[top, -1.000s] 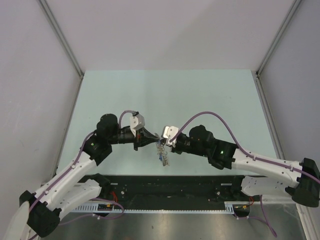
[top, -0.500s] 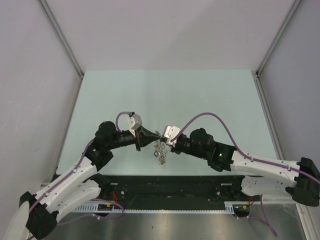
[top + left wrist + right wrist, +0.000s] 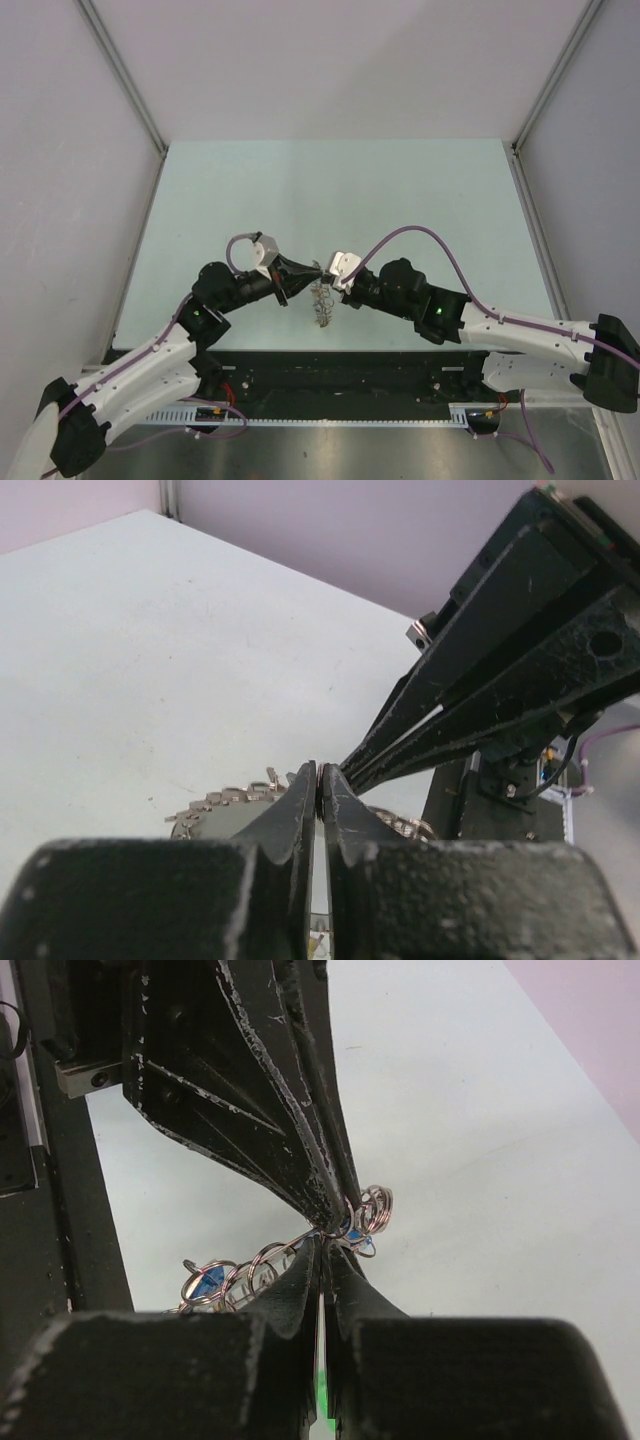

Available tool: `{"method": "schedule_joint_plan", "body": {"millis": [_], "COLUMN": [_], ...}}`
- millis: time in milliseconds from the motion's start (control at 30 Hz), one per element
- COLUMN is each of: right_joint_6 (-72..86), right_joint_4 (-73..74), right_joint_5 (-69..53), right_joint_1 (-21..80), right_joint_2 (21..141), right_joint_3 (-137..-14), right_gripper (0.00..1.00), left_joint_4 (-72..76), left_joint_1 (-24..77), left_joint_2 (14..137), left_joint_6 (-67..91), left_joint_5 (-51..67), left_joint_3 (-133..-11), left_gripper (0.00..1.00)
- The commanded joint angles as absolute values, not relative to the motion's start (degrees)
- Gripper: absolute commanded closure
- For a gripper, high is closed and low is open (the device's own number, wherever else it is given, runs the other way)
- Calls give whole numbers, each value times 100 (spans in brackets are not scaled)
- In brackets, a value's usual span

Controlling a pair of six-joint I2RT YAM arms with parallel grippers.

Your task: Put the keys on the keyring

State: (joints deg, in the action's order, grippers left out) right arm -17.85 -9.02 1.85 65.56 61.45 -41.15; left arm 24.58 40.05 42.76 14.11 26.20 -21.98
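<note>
You have a pale mint-green table (image 3: 330,190), faintly speckled up close. Left gripper (image 3: 319,792) and right gripper (image 3: 322,1252) are matte black, with edges scuffed whitish. The keyring (image 3: 262,1263) is shiny silver, and one key (image 3: 205,1282) shows a blue head. Arms (image 3: 150,365) are white with black joints, cables (image 3: 418,229) purple. Walls (image 3: 320,70) are pale lilac-grey. Green light (image 3: 437,311) on your right arm.

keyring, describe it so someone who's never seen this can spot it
On the pale green table, find where the left end effector and right end effector meet tip to tip. At that spot is the round grey-silver metal keyring, the only thing fringed with small wire loops.
</note>
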Motion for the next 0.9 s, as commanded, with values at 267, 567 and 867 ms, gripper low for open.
{"method": "schedule_joint_plan", "body": {"millis": [267, 567, 867], "right_joint_6": [-2355, -2619, -2628], "right_joint_4": [-651, -62, -26], "right_joint_5": [-685, -932, -949], "right_joint_1": [6328, 6293, 6302], "right_joint_2": [5976, 6056, 6065], "right_joint_3": [-4623, -4913, -4940], "right_gripper": [100, 100, 100], "left_joint_4": [801, -2520, -3586], "left_joint_1": [3683, 3234, 3278], "left_joint_2": [3910, 5351, 6380], "left_joint_6": [248, -2868, -3928], "left_joint_5": [3136, 5281, 5669], "left_joint_3": [-3066, -4789, -5537], "left_gripper": [57, 39, 50]}}
